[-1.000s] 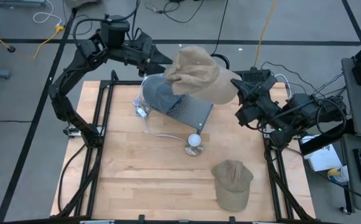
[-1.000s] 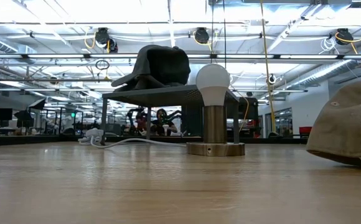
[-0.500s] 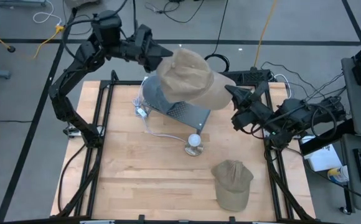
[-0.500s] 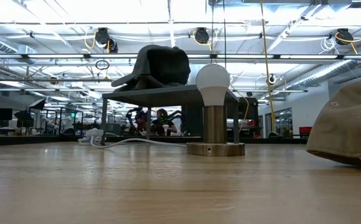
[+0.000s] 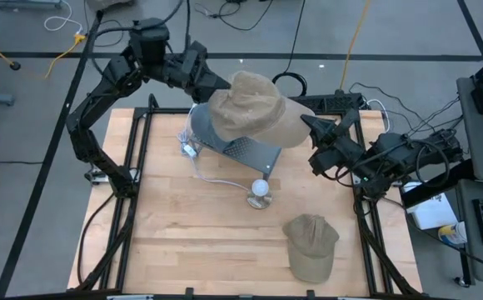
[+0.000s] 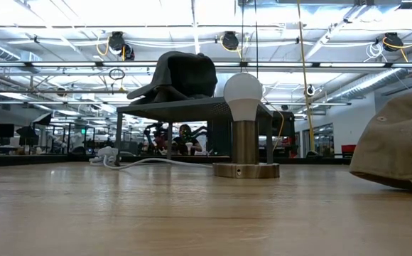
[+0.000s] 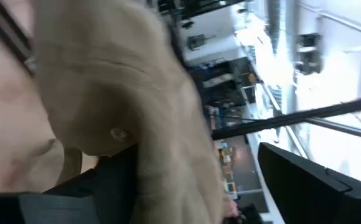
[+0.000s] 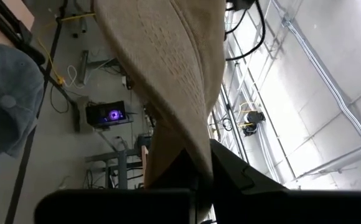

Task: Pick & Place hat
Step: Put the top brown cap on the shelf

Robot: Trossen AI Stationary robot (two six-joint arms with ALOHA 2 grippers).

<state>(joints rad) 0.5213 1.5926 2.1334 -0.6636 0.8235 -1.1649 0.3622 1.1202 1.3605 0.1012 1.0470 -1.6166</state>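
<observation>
A tan hat (image 5: pixel 252 108) hangs in the air above a grey metal stand (image 5: pixel 256 151) at the table's far side, held by my right gripper. My left gripper (image 5: pixel 215 86) is open at its far-left side, my right gripper (image 5: pixel 306 123) shut on its right side. A blue-grey hat (image 5: pixel 211 131) rests by its underside on the stand, partly under the tan one; the low view shows this blue-grey hat (image 6: pixel 180 74) dark on the stand top. A second tan cap (image 5: pixel 311 245) lies crown up on the table near the right front. My left gripper is open at the tan hat's far-left edge (image 7: pixel 127 140), coming from the table's far left and slanting down. The hat itself fills the wrist view. The hat is lifted clear of the stand. My right gripper pinches the tan hat's brim (image 8: pixel 193 146) between its two fingers (image 8: pixel 230 171), reaching in level from the table's right side. The brim stands edge-on in the wrist view. The hat is clear of the stand and spans toward the other gripper.
A white bulb lamp on a round metal base (image 5: pixel 261 191) stands in front of the stand, with a white cable (image 5: pixel 212 177) running to it. Black frame rails (image 5: pixel 133 192) run along the table's left and right edges. Bare wood (image 5: pixel 191 242) lies in the near half.
My right gripper has carried the tan hat toward the table's left, so it now hangs more over the blue-grey hat and the stand. The hat has turned and levelled a little. Most of the motion fell in the first half second; my right gripper stayed shut and my left open.
</observation>
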